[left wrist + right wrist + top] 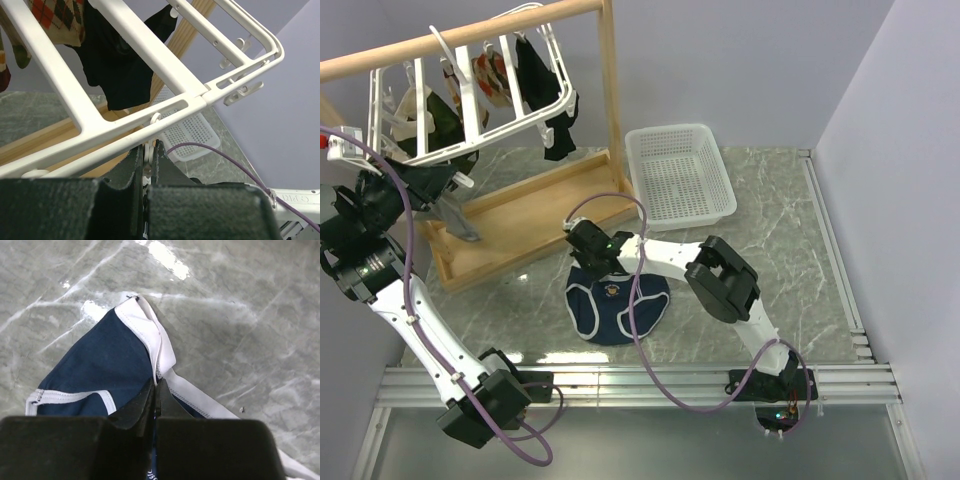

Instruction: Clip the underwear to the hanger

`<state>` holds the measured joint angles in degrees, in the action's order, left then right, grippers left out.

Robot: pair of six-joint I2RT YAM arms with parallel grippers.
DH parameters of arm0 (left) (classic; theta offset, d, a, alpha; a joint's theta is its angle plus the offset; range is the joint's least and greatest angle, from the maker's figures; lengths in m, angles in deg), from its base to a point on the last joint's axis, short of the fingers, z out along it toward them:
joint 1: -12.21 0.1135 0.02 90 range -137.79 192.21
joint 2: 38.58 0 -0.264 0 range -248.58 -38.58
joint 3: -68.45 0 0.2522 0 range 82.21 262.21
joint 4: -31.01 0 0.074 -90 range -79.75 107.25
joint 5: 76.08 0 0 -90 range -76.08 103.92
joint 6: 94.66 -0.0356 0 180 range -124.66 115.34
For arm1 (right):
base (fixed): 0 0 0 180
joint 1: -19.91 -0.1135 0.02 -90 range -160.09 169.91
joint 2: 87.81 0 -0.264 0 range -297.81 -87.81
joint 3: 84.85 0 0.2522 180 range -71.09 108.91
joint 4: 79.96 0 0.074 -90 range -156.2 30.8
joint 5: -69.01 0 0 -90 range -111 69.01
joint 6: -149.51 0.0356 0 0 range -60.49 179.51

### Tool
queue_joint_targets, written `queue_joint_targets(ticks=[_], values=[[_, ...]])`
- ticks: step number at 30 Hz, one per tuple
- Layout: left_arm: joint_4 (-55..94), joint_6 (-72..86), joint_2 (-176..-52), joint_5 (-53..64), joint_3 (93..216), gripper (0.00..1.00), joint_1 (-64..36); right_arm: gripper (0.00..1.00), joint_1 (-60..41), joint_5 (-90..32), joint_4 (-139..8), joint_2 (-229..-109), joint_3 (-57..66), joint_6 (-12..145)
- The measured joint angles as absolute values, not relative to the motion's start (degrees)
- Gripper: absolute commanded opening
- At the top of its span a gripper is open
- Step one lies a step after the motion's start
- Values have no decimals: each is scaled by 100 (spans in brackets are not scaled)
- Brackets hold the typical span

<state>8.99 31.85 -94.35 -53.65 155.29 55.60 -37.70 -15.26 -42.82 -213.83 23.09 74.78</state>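
Note:
The navy underwear (620,305) with white trim lies flat on the marble table, in front of the wooden stand. My right gripper (590,258) is shut on its white waistband at the far edge; the right wrist view shows the trim (160,347) pinched between the closed jaws (156,382) and the blue fabric (107,365) to the left. The white grid hanger (510,125) hangs from the wooden rail at the back left. My left gripper (448,190) is under its near edge, shut on a small white clip (148,156) that dangles from the frame bar (125,135).
A white mesh basket (680,175) stands at the back centre. The wooden stand's post (612,90) and base tray (520,220) sit between hanger and basket. Black garments (558,130) and patterned socks (55,20) hang on the hanger. Purple cables loop by both arms.

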Motion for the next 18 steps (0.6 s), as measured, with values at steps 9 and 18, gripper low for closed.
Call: queue_joint_targets(ticks=[9, 18], values=[[703, 2903, -9435, -5356, 15531, 0, 5560, 0, -3914, -1215, -4839, -20873, 1707, 6280], [506, 2715, -9461, -5323, 15585, 0, 5560, 0, -4461, -706, -6686, -19584, 575, 4665]])
